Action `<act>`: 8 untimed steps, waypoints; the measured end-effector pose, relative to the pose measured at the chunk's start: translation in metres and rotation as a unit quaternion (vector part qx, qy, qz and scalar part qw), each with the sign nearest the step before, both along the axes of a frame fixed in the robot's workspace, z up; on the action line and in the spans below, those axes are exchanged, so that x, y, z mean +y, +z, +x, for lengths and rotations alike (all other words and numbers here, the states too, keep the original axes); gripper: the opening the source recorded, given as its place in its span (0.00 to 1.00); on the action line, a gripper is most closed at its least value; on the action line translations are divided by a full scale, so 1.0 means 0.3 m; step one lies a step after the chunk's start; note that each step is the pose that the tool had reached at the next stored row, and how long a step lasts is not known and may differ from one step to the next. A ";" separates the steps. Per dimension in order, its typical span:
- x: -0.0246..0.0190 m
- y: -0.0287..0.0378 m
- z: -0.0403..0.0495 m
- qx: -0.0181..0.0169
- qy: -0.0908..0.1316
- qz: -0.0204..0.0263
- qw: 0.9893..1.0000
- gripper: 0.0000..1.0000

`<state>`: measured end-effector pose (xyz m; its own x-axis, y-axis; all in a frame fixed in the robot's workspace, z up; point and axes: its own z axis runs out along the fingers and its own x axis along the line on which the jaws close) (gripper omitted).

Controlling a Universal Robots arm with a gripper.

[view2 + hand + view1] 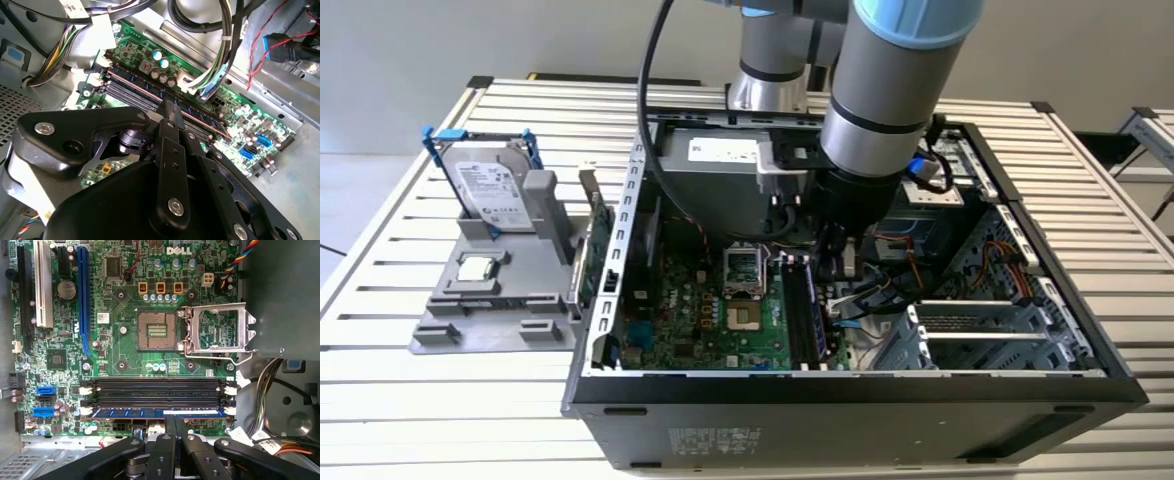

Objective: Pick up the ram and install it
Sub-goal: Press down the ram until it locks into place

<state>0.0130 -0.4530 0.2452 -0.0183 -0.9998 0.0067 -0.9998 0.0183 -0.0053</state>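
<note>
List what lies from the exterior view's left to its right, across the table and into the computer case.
Hard drive in its blue frame → small silver processor chip on the grey holder → empty processor socket → ram standing in the black slots, under the tool → drive cage.

The motherboard [125, 355] was green, its slots [157, 387] black; the ram [157, 412] showed dark blue, the tool [172, 427] black, the table [400, 250] pale and ribbed.

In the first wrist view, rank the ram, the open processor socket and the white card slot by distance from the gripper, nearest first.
1. The ram, at the gripper tips, in a memory slot.
2. The processor socket, mid-board.
3. The white card slot, far corner.
</note>
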 end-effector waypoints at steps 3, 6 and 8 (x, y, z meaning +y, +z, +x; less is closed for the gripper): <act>0.000 -0.008 0.000 0.000 0.003 0.000 1.000 0.00; 0.000 -0.016 0.000 0.000 0.003 0.000 1.000 0.00; 0.000 -0.023 0.001 0.000 0.003 0.000 1.000 0.00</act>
